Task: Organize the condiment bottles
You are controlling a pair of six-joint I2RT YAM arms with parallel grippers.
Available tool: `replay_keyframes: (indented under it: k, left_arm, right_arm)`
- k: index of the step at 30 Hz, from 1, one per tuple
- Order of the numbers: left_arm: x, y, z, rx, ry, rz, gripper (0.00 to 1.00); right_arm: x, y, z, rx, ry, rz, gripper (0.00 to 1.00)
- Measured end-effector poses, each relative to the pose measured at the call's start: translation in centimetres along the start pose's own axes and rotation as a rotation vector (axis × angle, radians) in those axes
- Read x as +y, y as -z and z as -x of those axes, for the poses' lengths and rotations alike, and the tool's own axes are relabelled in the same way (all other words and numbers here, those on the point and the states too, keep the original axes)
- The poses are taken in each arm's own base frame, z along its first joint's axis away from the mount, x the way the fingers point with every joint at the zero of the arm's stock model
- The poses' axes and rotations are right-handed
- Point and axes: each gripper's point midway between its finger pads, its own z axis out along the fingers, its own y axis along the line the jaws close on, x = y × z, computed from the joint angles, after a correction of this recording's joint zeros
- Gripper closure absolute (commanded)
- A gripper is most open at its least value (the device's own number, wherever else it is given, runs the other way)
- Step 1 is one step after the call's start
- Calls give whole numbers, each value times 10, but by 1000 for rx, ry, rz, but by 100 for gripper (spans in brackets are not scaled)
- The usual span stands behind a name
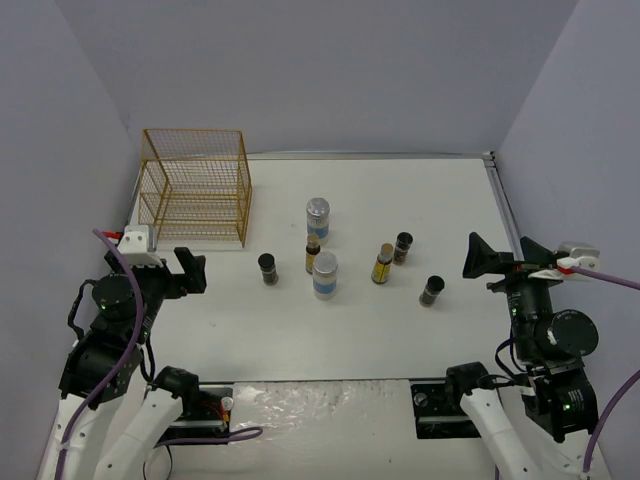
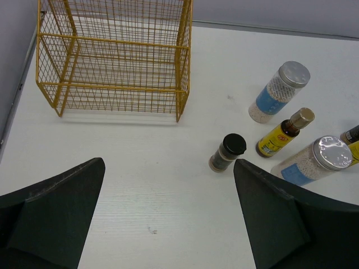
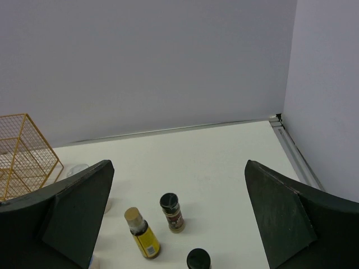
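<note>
Well, both arms hang over the near corners of the table [image 1: 430, 200]. The left gripper [image 1: 188, 271] has its jaws spread wide with nothing between them, near the front of the gold wire rack [image 1: 195, 185] at the far left. The right gripper [image 1: 483, 257] gapes just as wide and is just as empty, over the right side.

The condiment bottles [image 2: 314, 162] stand upright in the middle, all clear of the rack. One pale blue-labelled jar [image 1: 317, 217] is farthest back, a slim yellow-labelled bottle [image 1: 312, 255] just in front of it, and the second pale jar [image 1: 325, 275] just beside that, nearer. A black-lidded jar [image 1: 268, 268] stands to their left. To the right, the other yellow bottle [image 1: 383, 263] stands just beside a dark jar [image 1: 402, 247]. The third dark jar [image 1: 432, 290] is the one nearest the right gripper.
</note>
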Motion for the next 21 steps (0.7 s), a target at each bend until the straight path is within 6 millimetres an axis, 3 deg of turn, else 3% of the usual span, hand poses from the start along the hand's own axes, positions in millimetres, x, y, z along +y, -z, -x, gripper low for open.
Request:
replay_keyframes:
  k: [11,21]
  left_arm:
    - [-8,-2,-4,23,-29,-50,3]
    - [-41,-38,-31,194,-42,-194,3]
  right_arm:
    - [-8,11,2,-15,-2,-33,0]
    - [-10,13,0,-17,-5,-37,0]
